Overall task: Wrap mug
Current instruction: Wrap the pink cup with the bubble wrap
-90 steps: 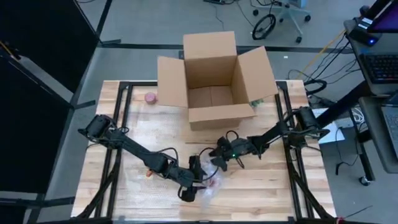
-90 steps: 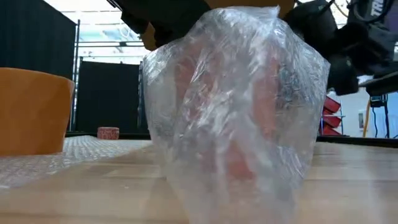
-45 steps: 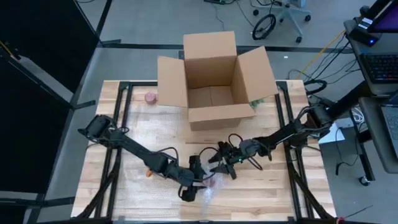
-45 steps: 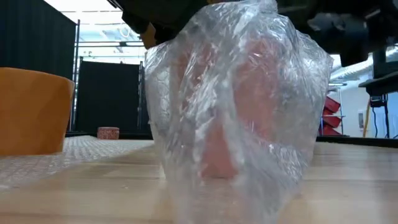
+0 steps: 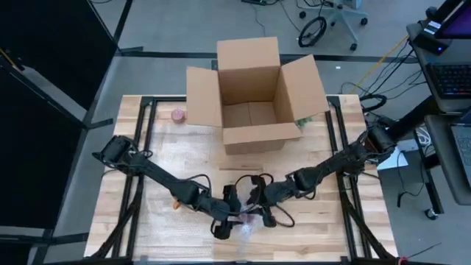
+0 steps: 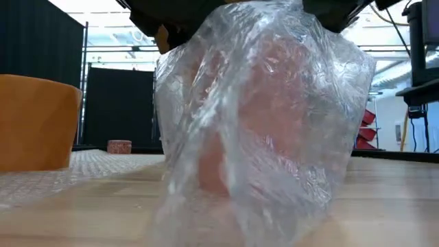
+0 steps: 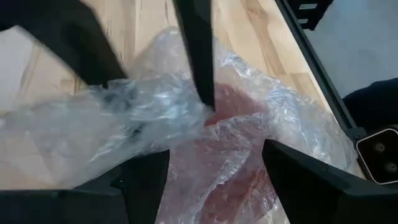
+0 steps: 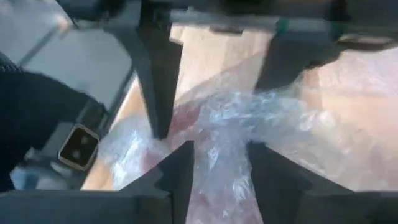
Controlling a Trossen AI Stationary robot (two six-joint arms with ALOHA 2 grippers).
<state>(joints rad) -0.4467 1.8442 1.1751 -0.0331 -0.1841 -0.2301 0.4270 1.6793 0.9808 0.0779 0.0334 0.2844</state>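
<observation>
The cardboard box (image 5: 254, 92) sits open at upper centre. Low centre, the bubble-wrapped mug (image 5: 247, 218) looks fragile, its film slippery. The left gripper (image 7: 208, 162) straddles it, spread; the right gripper (image 8: 219, 163) is open at the loose wrap.

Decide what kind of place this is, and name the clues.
Probably a robotics lab or workshop: a wooden table on a metal frame, an office chair and loose cables on the floor, black curtains around it.
</observation>
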